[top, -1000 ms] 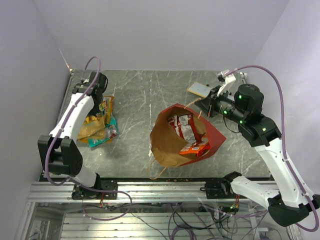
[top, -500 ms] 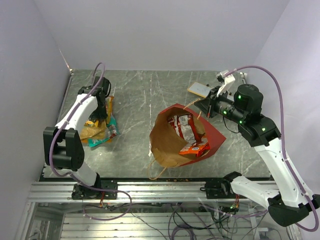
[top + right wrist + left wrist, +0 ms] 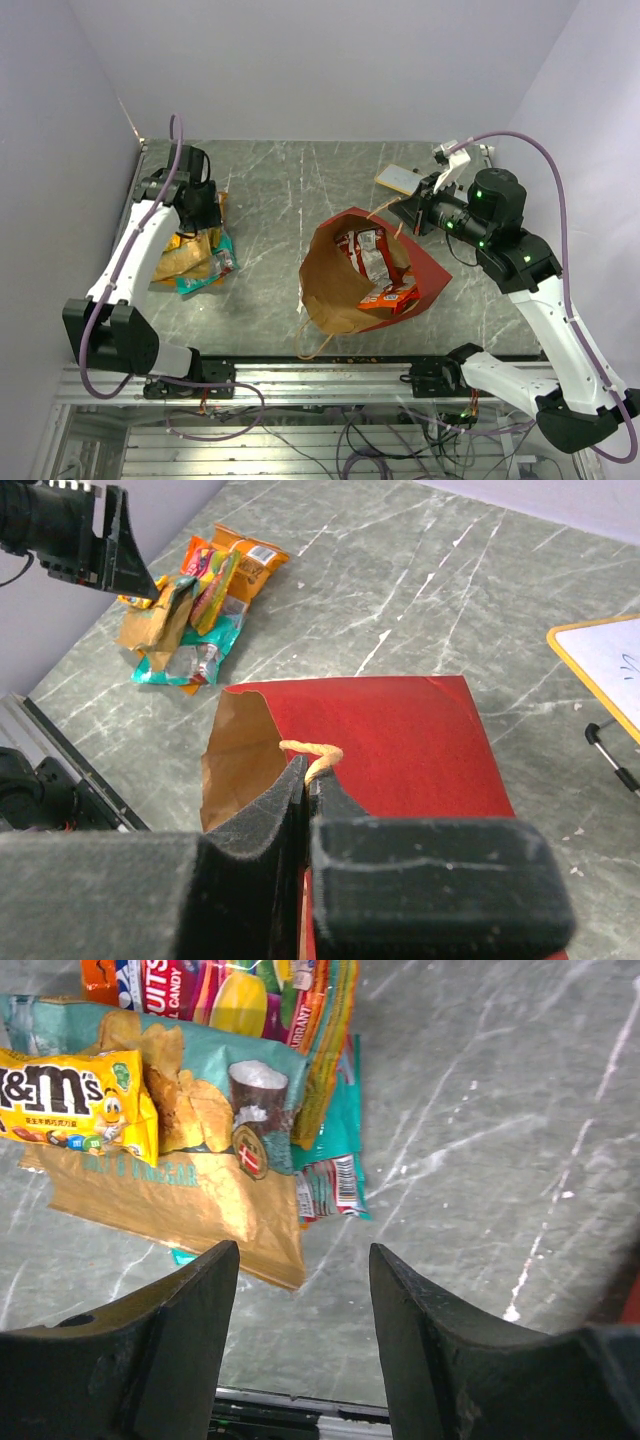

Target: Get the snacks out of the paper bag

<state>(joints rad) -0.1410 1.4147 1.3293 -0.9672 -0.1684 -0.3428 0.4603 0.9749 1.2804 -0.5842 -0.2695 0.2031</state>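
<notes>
The right gripper point(image 3: 305, 772) is closed on the tan loop handle point(image 3: 312, 750) of the bag point(image 3: 325, 285), with the cord pinched between its fingers. The judged purpose is that lifting the handle holds the mouth open and turned toward the left side, so the contents can be reached. The bag lies centre-right on the table point(image 3: 280, 190), red outside and brown inside. Several snacks point(image 3: 388, 292) lie in it, orange packets near the lower lip and red-and-silver ones deeper in, so the task is judged part done. A pile point(image 3: 195, 252) of further snacks lies at the table's left edge, well apart from the bag. It includes a yellow candy packet point(image 3: 75, 1100), a teal-and-tan chip bag point(image 3: 200, 1160) and others overlapping. The placement looks deliberate, a drop zone out of the bag's way. The left gripper point(image 3: 303, 1255) hangs above the near edge of the pile, jaws well apart, with nothing between them and no packet touched. A white card point(image 3: 398, 180) lies beyond the bag and is not part of the task. The next move is judged to be the left gripper crossing to the bag mouth for another packet.
</notes>
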